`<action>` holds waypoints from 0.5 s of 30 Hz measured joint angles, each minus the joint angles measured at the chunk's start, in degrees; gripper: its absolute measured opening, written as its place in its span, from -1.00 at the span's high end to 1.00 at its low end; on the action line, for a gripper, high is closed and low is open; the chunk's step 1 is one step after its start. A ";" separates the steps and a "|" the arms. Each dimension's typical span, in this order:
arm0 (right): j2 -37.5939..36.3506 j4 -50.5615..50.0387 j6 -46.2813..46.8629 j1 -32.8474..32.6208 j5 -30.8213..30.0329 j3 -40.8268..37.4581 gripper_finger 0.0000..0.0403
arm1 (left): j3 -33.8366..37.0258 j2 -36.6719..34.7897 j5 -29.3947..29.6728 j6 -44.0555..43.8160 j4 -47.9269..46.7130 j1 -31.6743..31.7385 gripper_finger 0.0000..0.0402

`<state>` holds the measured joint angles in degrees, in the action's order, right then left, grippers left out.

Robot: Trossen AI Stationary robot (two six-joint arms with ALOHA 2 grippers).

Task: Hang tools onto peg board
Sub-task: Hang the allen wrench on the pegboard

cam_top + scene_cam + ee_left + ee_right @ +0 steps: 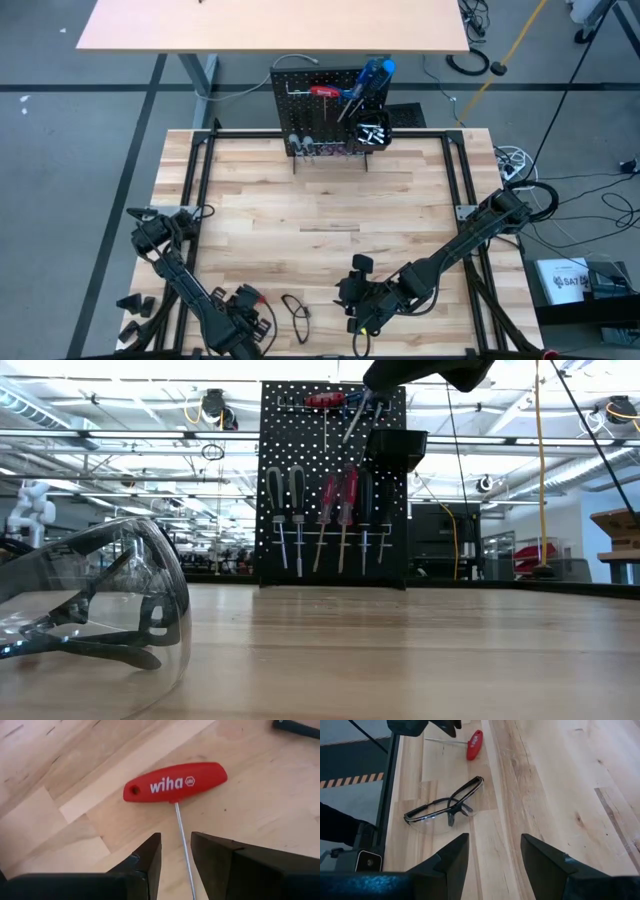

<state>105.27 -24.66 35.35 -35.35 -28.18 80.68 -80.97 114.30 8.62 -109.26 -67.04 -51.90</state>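
Red T-handle driver [175, 782] flat on table — peg board [330, 105] loaded

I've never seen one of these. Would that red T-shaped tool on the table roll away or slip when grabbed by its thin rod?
The red T-handled tool probably won't roll: its wide crossbar handle lies flat on the table. Its thin, smooth metal rod looks slippery, and the handle end likely droops.

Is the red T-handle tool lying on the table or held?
Lying flat: the red T-handle tool rests on the table, its rod between the left gripper's open fingers.
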 joint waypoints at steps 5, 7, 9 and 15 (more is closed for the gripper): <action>-0.02 -0.03 0.00 0.00 0.00 0.00 0.15 | 0.60 -0.02 2.31 -1.41 1.53 -0.77 0.43; -0.01 -0.03 0.00 0.00 -0.01 0.00 0.15 | 1.09 -0.02 3.10 -1.39 2.76 -0.79 0.43; -0.01 -0.03 0.00 0.00 -0.01 0.00 0.15 | 1.72 -0.04 3.51 -1.35 4.28 -0.78 0.43; -0.02 -0.03 0.00 0.00 -0.02 0.00 0.15 | 4.44 -0.09 3.54 -1.35 7.72 -1.26 0.43</action>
<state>105.25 -24.69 35.35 -35.35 -28.21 80.68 -76.53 114.21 12.17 -110.61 -59.32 -53.16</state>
